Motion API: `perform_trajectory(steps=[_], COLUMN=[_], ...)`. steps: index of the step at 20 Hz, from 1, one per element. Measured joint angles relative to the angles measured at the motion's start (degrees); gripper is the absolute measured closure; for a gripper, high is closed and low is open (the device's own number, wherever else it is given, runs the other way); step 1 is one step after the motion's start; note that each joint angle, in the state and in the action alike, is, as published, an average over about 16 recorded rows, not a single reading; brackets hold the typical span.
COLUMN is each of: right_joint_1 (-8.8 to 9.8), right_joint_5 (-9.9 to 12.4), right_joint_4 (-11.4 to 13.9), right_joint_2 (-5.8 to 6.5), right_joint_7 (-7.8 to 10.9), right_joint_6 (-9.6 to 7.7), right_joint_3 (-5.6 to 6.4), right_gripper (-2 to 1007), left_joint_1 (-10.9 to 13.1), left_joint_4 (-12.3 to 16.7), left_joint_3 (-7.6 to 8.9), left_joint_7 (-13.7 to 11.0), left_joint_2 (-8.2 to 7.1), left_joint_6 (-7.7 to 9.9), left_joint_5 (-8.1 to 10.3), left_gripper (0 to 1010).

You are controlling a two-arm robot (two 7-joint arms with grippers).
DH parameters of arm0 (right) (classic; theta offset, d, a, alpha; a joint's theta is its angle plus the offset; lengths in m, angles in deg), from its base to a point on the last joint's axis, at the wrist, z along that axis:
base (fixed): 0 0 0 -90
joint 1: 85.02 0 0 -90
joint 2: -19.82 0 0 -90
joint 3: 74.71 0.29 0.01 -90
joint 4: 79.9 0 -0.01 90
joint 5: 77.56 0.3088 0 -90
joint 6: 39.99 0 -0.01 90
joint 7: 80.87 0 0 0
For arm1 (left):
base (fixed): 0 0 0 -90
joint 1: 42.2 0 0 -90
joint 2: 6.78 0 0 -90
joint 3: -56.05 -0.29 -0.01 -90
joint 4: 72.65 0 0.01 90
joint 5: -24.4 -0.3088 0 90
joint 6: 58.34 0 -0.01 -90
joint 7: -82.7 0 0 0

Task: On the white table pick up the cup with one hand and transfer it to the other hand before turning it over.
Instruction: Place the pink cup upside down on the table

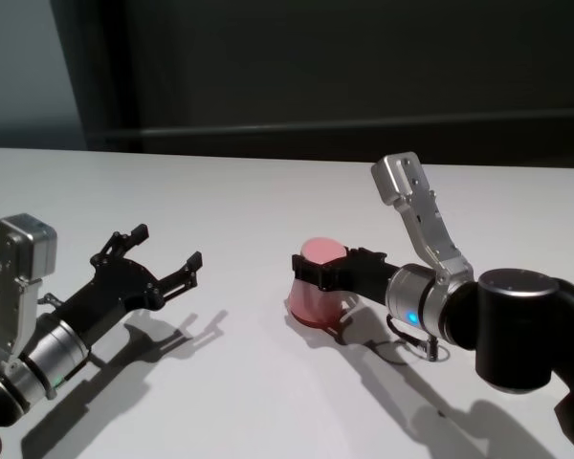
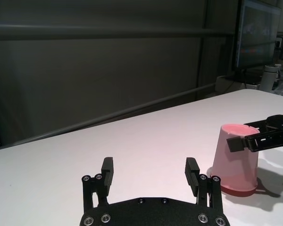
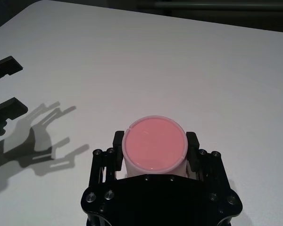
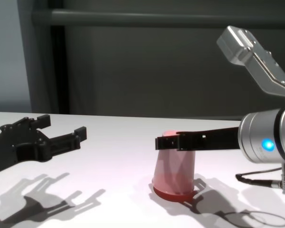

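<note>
The small pink plastic cup [image 1: 316, 287] is held upside down just above the flat white table [image 1: 268, 191], rim off the surface. The right black fingered gripper [image 1: 311, 271] reaches in from the cup's right, its fingers on either side of the cup's upper part. The left black fingered gripper [image 1: 167, 251] sits well left of the cup, apart from it.

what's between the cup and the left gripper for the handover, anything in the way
Nothing visible. The cup is held upside down just above the table with the right gripper around it near its top. The left gripper is open, off to the cup's left, and only bare tabletop and shadows lie between them.
</note>
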Motion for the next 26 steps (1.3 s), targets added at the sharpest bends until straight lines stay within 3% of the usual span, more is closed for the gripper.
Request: perform_trajectory(steps=[15, 26], right_joint_1=[-0.03, 0.11], right_joint_5=[0.1, -0.3], right_joint_4=[0.1, 0.8], right_joint_2=[0.08, 0.24], right_joint_7=[0.05, -0.11], right_joint_6=[0.29, 0.44], right_joint_3=[-0.07, 0.35], right_gripper=[21, 5], left_joint_1=[0.0, 0.0], left_joint_4=[0.0, 0.0], left_joint_3=[0.0, 0.0], left_joint_7=[0.0, 0.0], left_joint_2=[0.0, 0.0], left_joint_6=[0.0, 0.0], left_joint_5=[0.0, 0.0], left_gripper=[9, 10])
